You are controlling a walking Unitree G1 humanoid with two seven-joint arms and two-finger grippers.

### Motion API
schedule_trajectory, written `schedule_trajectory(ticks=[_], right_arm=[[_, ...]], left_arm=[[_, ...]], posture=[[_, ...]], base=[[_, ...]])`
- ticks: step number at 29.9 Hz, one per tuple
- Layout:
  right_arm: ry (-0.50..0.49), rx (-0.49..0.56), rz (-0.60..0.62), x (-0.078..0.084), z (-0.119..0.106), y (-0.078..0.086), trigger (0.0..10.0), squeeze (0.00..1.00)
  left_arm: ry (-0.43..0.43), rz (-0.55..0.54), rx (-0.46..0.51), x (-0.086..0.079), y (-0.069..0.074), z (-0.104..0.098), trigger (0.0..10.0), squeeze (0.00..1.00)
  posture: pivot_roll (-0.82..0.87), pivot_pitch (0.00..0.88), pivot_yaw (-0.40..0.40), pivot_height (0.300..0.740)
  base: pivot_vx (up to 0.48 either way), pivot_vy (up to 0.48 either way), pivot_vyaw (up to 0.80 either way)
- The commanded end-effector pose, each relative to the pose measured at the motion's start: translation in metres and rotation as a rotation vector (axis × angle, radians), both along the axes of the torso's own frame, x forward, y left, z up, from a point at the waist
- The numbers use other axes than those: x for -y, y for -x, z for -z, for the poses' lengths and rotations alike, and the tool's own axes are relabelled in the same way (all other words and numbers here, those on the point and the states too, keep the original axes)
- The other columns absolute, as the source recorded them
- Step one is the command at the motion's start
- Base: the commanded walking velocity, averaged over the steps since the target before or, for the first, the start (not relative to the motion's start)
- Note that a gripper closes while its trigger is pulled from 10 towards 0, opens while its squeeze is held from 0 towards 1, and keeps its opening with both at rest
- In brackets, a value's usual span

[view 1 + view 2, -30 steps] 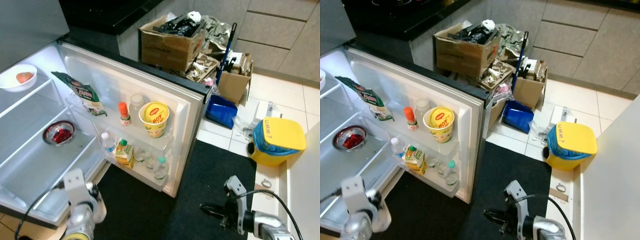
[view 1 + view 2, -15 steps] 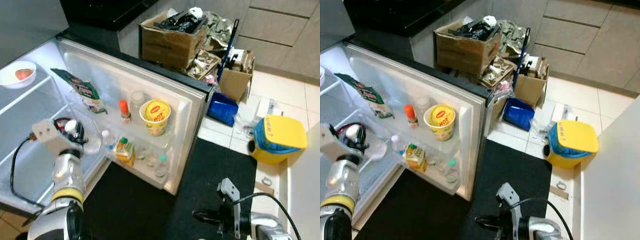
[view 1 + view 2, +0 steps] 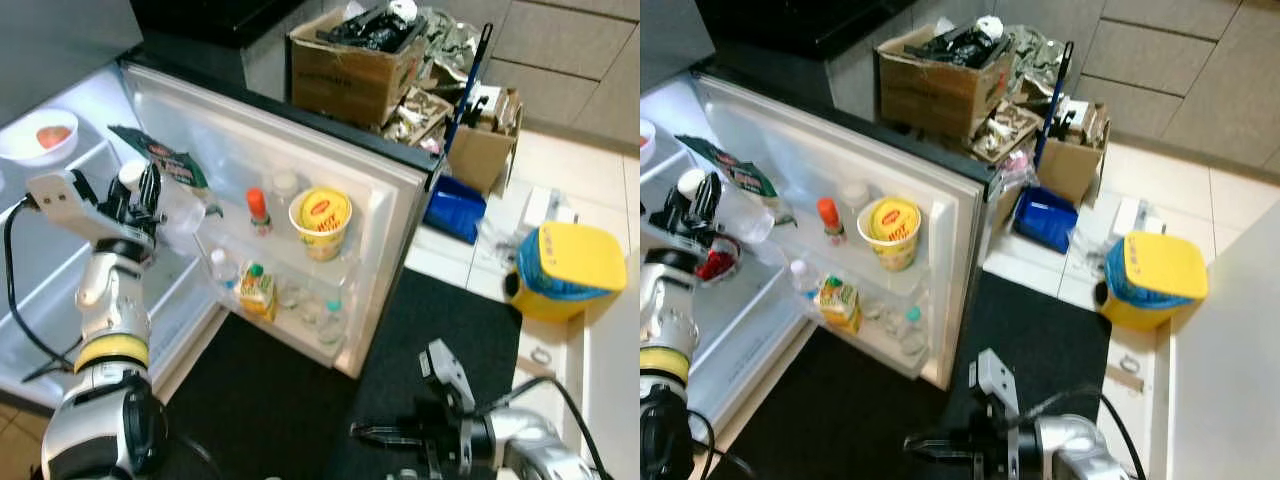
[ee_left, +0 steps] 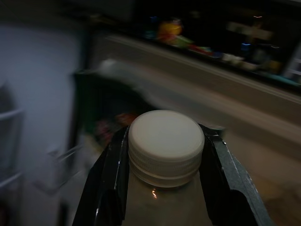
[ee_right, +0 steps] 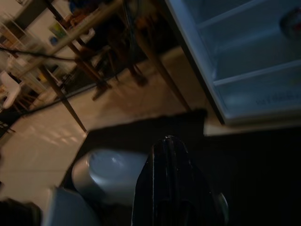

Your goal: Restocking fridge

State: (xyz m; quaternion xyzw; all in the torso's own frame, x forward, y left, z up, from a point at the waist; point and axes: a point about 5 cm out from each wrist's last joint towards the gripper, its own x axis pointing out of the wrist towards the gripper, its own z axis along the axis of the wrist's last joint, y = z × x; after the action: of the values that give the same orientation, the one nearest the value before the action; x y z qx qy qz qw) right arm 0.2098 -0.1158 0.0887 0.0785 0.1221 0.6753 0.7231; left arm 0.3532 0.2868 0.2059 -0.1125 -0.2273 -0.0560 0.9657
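My left gripper (image 3: 143,192) is shut on the neck of a clear bottle (image 3: 181,208) with a white cap (image 4: 165,140). It holds the bottle raised in front of the open fridge (image 3: 60,300), level with the upper shelves. Black fingers (image 4: 112,179) press on both sides of the neck. The open door (image 3: 300,170) carries a yellow noodle cup (image 3: 322,216), a red-capped bottle (image 3: 258,208), a juice carton (image 3: 257,291) and small bottles. My right gripper (image 3: 362,432) hangs low over the black mat (image 3: 300,400), shut and holding nothing.
Inside the fridge are a white bowl (image 3: 40,137), a green snack bag (image 3: 160,160) and a bowl of red food (image 3: 714,263). Cardboard boxes (image 3: 355,55), a blue dustpan (image 3: 458,208) and a yellow-lidded bin (image 3: 570,270) stand behind the door. A white counter (image 3: 1230,400) lies at right.
My left arm has swung up from the lower shelf, carrying the bottle to the fridge's upper shelves. The right gripper has drifted left over the mat. The camera has shifted slightly.
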Motion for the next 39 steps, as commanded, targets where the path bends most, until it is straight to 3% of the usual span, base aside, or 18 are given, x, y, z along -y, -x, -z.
schedule_trajectory(ticks=[1,6,12,20,23,31,39], right_arm=[[-0.027,-0.010,-0.019,-0.005,-0.007,0.004,10.0,0.00],[-0.021,0.069,0.018,-0.021,-0.020,-0.001,10.0,0.00],[-0.005,0.114,0.094,-0.038,-0.022,-0.008,10.0,0.00],[0.025,0.141,0.114,-0.054,-0.020,-0.010,10.0,0.00],[0.021,0.169,0.143,-0.070,-0.022,-0.012,10.0,0.00],[0.001,0.189,0.205,-0.082,-0.027,-0.011,10.0,0.00],[-0.016,0.196,0.248,-0.081,-0.032,-0.006,10.0,0.00]], left_arm=[[-0.035,0.024,0.024,-0.003,0.001,-0.010,10.0,0.00],[-0.071,0.131,0.046,0.011,-0.002,-0.019,10.0,0.00],[-0.106,0.166,0.076,0.022,-0.005,-0.029,10.0,0.00],[-0.119,0.125,0.080,0.027,-0.010,-0.035,10.0,0.00],[-0.118,0.078,0.105,0.029,-0.015,-0.047,10.0,0.00],[-0.143,0.085,0.116,0.044,-0.023,-0.055,10.0,0.00],[-0.219,0.067,0.060,0.054,-0.027,-0.044,10.0,0.00]], posture=[[-0.13,0.206,0.007,0.740],[-0.13,0.226,0.014,0.740],[-0.13,0.254,0.022,0.740],[-0.13,0.274,0.026,0.740],[-0.14,0.302,0.029,0.740],[-0.14,0.342,0.033,0.740],[-0.16,0.382,0.040,0.740]], base=[[0.000,0.000,0.00],[0.000,0.000,0.00],[0.000,0.000,0.00],[0.000,0.000,0.00],[0.000,0.000,0.00],[0.000,0.000,0.00],[0.000,0.000,0.00]])
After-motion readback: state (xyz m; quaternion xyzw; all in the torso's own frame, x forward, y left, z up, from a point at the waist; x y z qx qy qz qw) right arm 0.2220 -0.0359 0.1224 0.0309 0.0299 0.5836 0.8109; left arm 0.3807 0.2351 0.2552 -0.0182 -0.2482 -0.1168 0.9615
